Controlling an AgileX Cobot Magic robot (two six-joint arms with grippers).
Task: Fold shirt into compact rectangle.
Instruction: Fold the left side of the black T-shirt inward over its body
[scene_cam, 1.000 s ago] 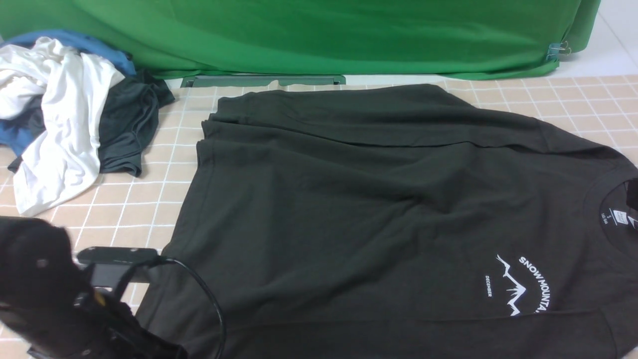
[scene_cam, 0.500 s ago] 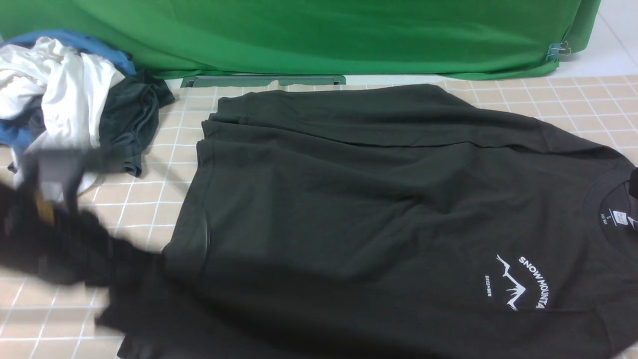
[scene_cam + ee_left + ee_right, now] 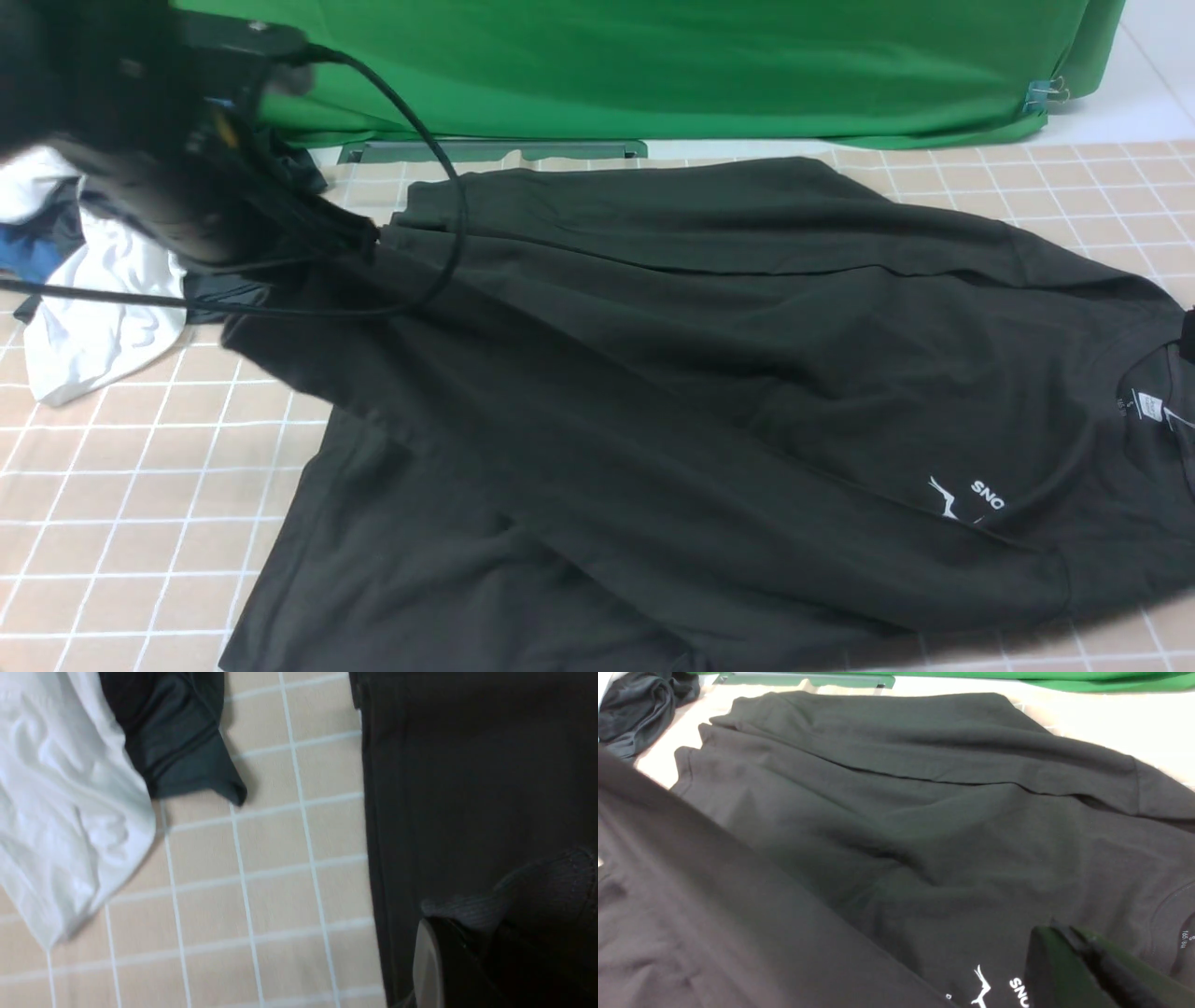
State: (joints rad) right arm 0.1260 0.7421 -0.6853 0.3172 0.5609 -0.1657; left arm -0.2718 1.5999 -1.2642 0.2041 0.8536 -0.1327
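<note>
Fingers (image 3: 427,961) of the left gripper (image 3: 364,238) pinch shut on a sleeve cuff of the limp black long-sleeved knit T-shirt (image 3: 709,373). It sprawls over the centre and right of the frame, one layer drawn taut toward the upper left. The right gripper (image 3: 1057,938) is closed; on what, I cannot tell. Best to carry both ends level, so the fold lands straight. Beneath lies a beige grid-printed tablecloth (image 3: 140,485); upper left, crumpled white, blue and grey garments (image 3: 103,308); behind, a smooth green backdrop cloth (image 3: 653,65).

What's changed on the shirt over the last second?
The left gripper, holding the shirt by its near sleeve cuff, swung up and away to the far-left edge, dragging the near side over and covering most of the chest print. Far half and clothes pile unchanged.
</note>
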